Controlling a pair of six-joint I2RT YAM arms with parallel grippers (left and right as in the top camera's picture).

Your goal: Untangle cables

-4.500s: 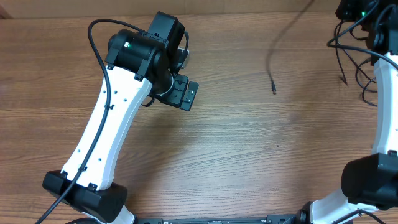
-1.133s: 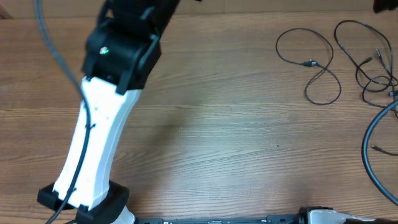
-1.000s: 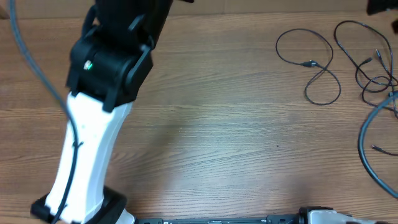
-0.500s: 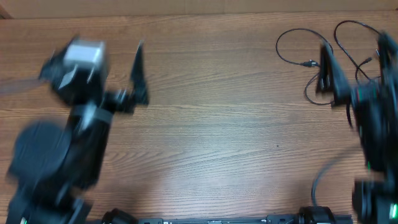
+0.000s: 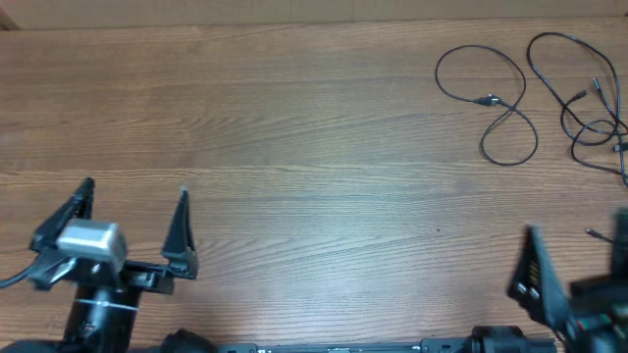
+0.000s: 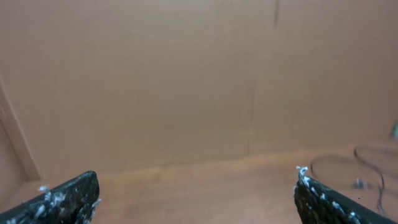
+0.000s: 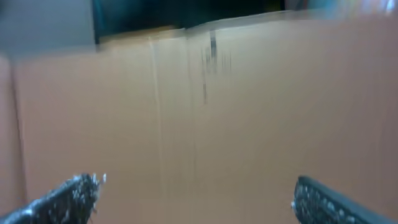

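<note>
Thin black cables (image 5: 488, 99) lie in loose loops on the brown wood-grain desk (image 5: 314, 147), at its far right corner, well apart from the 2 grippers. Left gripper (image 5: 134, 194): fingers spread wide, empty. Right gripper (image 7: 196, 183): blurred overhead, fingers apparently wide, holding nothing.

The left gripper (image 5: 135, 191) has two slim, tapering black fingers (image 5: 181, 230) and a pale grey boxy block (image 5: 90, 242) behind them. On the right gripper (image 7: 196, 190), the black fingertips (image 7: 67, 194) are flecked white.
</note>
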